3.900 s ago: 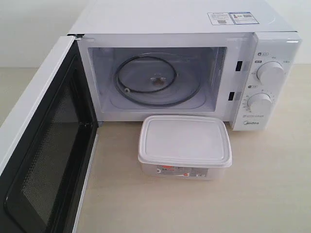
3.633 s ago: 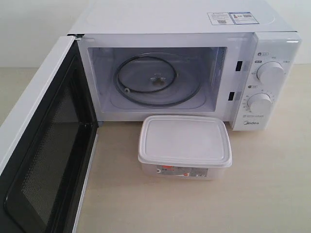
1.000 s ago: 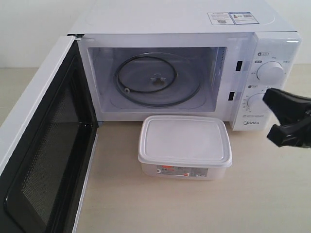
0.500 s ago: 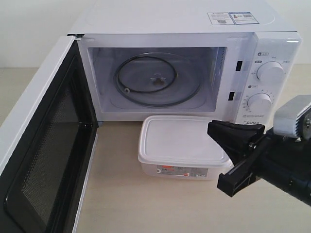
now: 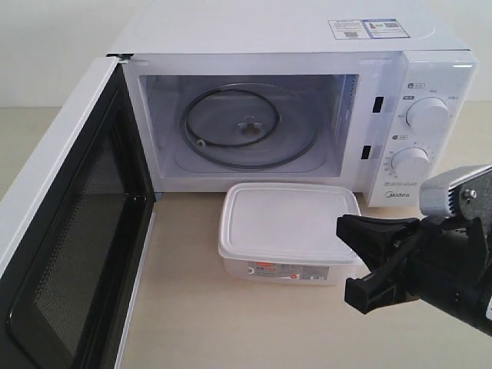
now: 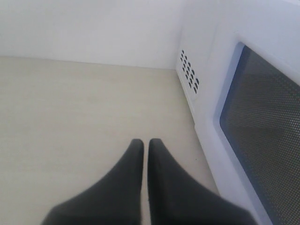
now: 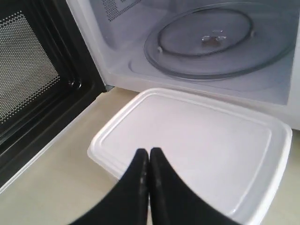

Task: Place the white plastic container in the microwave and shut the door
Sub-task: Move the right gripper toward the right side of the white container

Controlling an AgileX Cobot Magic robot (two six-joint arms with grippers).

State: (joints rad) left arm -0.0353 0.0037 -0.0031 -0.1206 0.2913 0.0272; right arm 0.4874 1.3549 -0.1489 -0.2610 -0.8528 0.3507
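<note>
The white plastic container (image 5: 290, 224) sits lidded on the table just in front of the microwave (image 5: 269, 38), red-and-white label facing forward. The door (image 5: 73, 231) is swung wide open at the left, leaving the glass turntable (image 5: 246, 127) in the cavity bare. My right arm (image 5: 446, 261) reaches in from the right, level with the container's right end. In the right wrist view my right gripper (image 7: 149, 151) is shut, its tips over the lid (image 7: 197, 140) near a corner. Holding nothing, my left gripper (image 6: 146, 141) is shut above the table beside the door's outer face (image 6: 262, 126).
The microwave's control panel with two dials (image 5: 427, 115) stands just behind the right arm. Light wooden tabletop (image 5: 231, 323) runs between the open door and the container. A white wall (image 6: 93, 28) stands behind the table.
The right arm came in from the right edge, then moved left and down until it stood at the container's right end. The container, door and microwave have not moved.
</note>
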